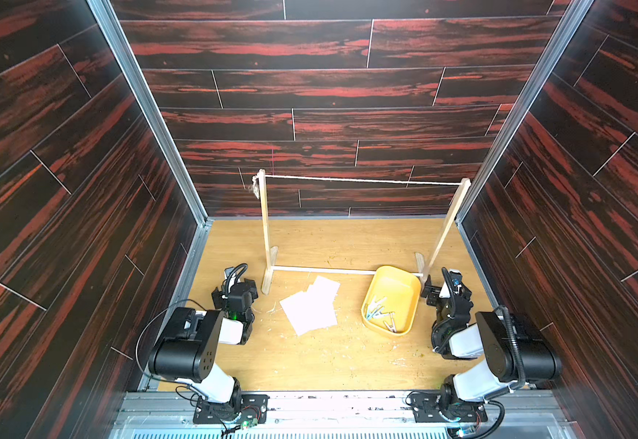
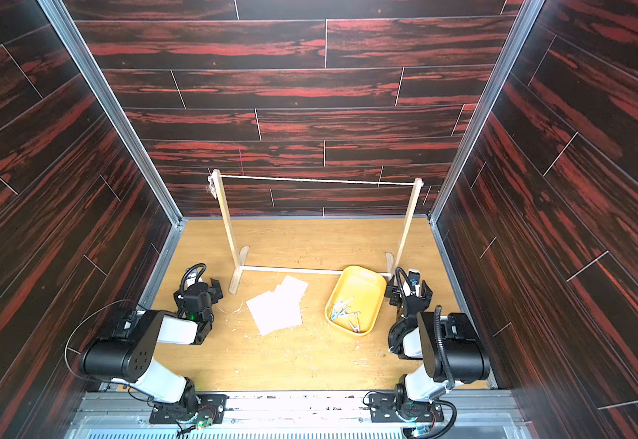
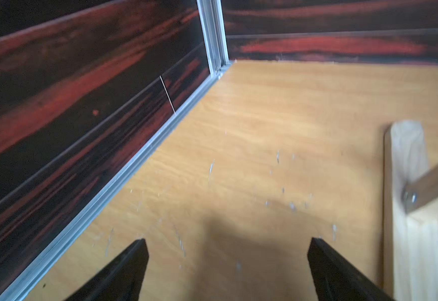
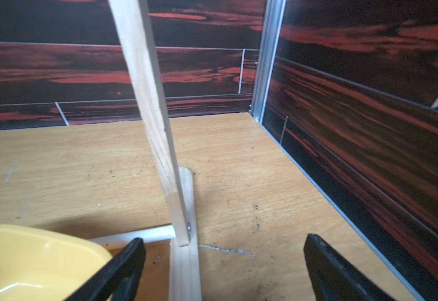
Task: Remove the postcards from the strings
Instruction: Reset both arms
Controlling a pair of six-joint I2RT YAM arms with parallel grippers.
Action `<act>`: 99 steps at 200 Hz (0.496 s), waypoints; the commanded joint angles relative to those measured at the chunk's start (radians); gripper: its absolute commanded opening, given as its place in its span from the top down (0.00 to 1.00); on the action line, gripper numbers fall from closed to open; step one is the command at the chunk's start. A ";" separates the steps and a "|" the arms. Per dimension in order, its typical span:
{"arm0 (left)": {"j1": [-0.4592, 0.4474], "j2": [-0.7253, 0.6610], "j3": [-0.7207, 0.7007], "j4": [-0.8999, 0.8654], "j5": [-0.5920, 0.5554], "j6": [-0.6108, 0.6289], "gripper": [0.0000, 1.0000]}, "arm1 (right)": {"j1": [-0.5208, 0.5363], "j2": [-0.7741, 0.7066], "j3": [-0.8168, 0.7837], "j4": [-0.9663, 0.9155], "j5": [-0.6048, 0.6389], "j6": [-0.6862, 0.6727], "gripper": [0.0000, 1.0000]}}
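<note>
Jaws on the left gripper are spread wide and grasp nothing. They sit low over the tabletop, close to the left wall. Just to the right is the wooden stand, and its left foot shows at the edge of the left wrist view. Up high, the string runs tight from the top of one post to the top of the other. The postcards are off the string. They lie flat on the tabletop in a loose white pile, partly on top of each other, just in front of the stand's thin bottom rod. Right of the pile sits a yellow tray with clothespins inside, and its far end covers part of the rod. Next comes the stand's right foot. Last is the right gripper, just beside the tray and that foot, its jaws also spread wide and grasping nothing.
</note>
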 commanded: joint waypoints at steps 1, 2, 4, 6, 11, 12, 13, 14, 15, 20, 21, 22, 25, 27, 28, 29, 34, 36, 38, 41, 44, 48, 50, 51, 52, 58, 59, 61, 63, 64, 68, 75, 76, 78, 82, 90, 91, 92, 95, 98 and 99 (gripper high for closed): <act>0.021 -0.027 0.030 -0.002 0.003 -0.030 0.00 | -0.005 -0.004 0.069 -0.085 -0.055 0.044 0.02; 0.021 -0.028 0.030 -0.003 0.003 -0.031 0.00 | -0.005 -0.001 0.068 -0.080 -0.054 0.043 0.02; 0.021 -0.029 0.030 -0.004 0.003 -0.031 0.00 | -0.005 0.003 0.067 -0.068 -0.053 0.042 0.01; 0.021 -0.031 0.029 -0.004 0.004 -0.032 0.00 | -0.004 0.007 0.065 -0.054 -0.050 0.040 0.02; 0.021 -0.035 0.026 -0.008 0.006 -0.030 0.00 | -0.004 0.008 0.065 -0.046 -0.049 0.039 0.02; 0.021 -0.036 0.026 -0.009 0.006 -0.030 0.00 | -0.004 0.006 0.065 -0.050 -0.050 0.040 0.02; 0.021 -0.036 0.027 -0.011 0.005 -0.030 0.00 | -0.004 0.004 0.065 -0.055 -0.050 0.041 0.02; 0.021 -0.038 0.028 -0.014 0.005 -0.031 0.00 | -0.004 0.001 0.065 -0.060 -0.050 0.042 0.01; 0.021 -0.039 0.029 -0.017 0.005 -0.031 0.00 | -0.004 0.000 0.066 -0.066 -0.051 0.043 0.02; 0.021 -0.042 0.035 -0.033 0.004 -0.031 0.00 | -0.004 -0.001 0.066 -0.075 -0.051 0.044 0.02; 0.021 -0.042 0.036 -0.036 0.003 -0.031 0.00 | -0.004 0.000 0.066 -0.074 -0.052 0.044 0.01; 0.021 -0.043 0.037 -0.039 0.003 -0.032 0.00 | -0.004 0.001 0.066 -0.071 -0.053 0.044 0.01; 0.021 -0.047 0.036 -0.045 0.006 -0.033 0.00 | -0.004 0.005 0.065 -0.057 -0.053 0.043 0.01; 0.021 -0.048 0.036 -0.048 0.009 -0.033 0.00 | -0.005 0.006 0.064 -0.051 -0.051 0.041 0.02; 0.021 -0.048 0.036 -0.050 0.009 -0.033 0.00 | -0.004 0.005 0.063 -0.048 -0.051 0.040 0.02; 0.021 -0.049 0.035 -0.051 0.010 -0.032 0.00 | -0.004 0.005 0.062 -0.048 -0.050 0.040 0.02; 0.021 -0.050 0.038 -0.052 0.009 -0.031 0.00 | -0.004 0.001 0.063 -0.059 -0.050 0.042 0.01; 0.021 -0.048 0.038 -0.050 0.008 -0.031 0.00 | -0.004 0.000 0.065 -0.065 -0.052 0.043 0.01; 0.021 -0.048 0.037 -0.047 0.007 -0.031 0.00 | -0.005 0.001 0.067 -0.068 -0.053 0.044 0.01; 0.021 -0.046 0.036 -0.044 0.006 -0.031 0.00 | -0.005 0.003 0.069 -0.069 -0.055 0.046 0.02; 0.021 -0.045 0.036 -0.042 0.005 -0.033 0.00 | -0.005 0.003 0.070 -0.070 -0.056 0.046 0.02; 0.021 -0.045 0.036 -0.042 0.006 -0.035 0.00 | -0.007 0.002 0.070 -0.071 -0.057 0.047 0.01; 0.021 -0.043 0.036 -0.043 0.006 -0.037 0.00 | -0.007 0.001 0.070 -0.073 -0.056 0.047 0.02; 0.021 -0.043 0.037 -0.043 0.005 -0.037 0.00 | -0.007 0.000 0.070 -0.075 -0.056 0.048 0.02; 0.021 -0.043 0.037 -0.044 0.007 -0.037 0.00 | -0.007 0.000 0.070 -0.075 -0.057 0.048 0.02; 0.022 -0.043 0.038 -0.045 0.008 -0.036 0.00 | -0.007 0.003 0.070 -0.072 -0.057 0.048 0.02; 0.022 -0.043 0.038 -0.045 0.007 -0.036 0.00 | -0.007 0.003 0.070 -0.070 -0.057 0.048 0.02; 0.022 -0.044 0.038 -0.044 0.008 -0.037 0.00 | -0.007 0.003 0.070 -0.069 -0.057 0.048 0.02; 0.022 -0.045 0.038 -0.045 0.008 -0.036 0.00 | -0.007 0.002 0.069 -0.070 -0.057 0.047 0.02; 0.022 -0.045 0.038 -0.046 0.008 -0.036 0.00 | -0.007 0.002 0.069 -0.071 -0.057 0.048 0.02; 0.022 -0.045 0.039 -0.049 0.008 -0.035 0.00 | -0.007 0.002 0.069 -0.073 -0.057 0.048 0.02; 0.022 -0.044 0.038 -0.048 0.008 -0.036 0.00 | -0.007 0.003 0.069 -0.072 -0.057 0.047 0.02; 0.022 -0.045 0.039 -0.048 0.009 -0.036 0.00 | -0.007 0.003 0.069 -0.070 -0.057 0.048 0.01; 0.022 -0.043 0.040 -0.050 0.010 -0.037 0.00 | -0.007 0.003 0.070 -0.070 -0.057 0.048 0.02; 0.023 -0.041 0.044 -0.054 0.010 -0.037 0.00 | -0.007 0.002 0.070 -0.073 -0.057 0.048 0.02; 0.031 -0.038 0.049 -0.059 0.025 -0.041 0.00 | -0.007 0.002 0.069 -0.071 -0.057 0.048 0.02; 0.032 -0.037 0.049 -0.059 0.030 -0.043 0.00 | -0.007 0.002 0.069 -0.071 -0.057 0.048 0.02; 0.034 -0.037 0.050 -0.060 0.035 -0.043 0.00 | -0.007 0.002 0.069 -0.072 -0.057 0.048 0.01; 0.041 -0.039 0.052 -0.066 0.049 -0.046 0.00 | -0.008 0.002 0.069 -0.073 -0.057 0.048 0.02; 0.045 -0.042 0.053 -0.074 0.056 -0.047 0.00 | -0.007 0.002 0.069 -0.073 -0.057 0.047 0.02; 0.045 -0.043 0.053 -0.076 0.058 -0.047 0.00 | -0.007 0.002 0.069 -0.072 -0.057 0.048 0.02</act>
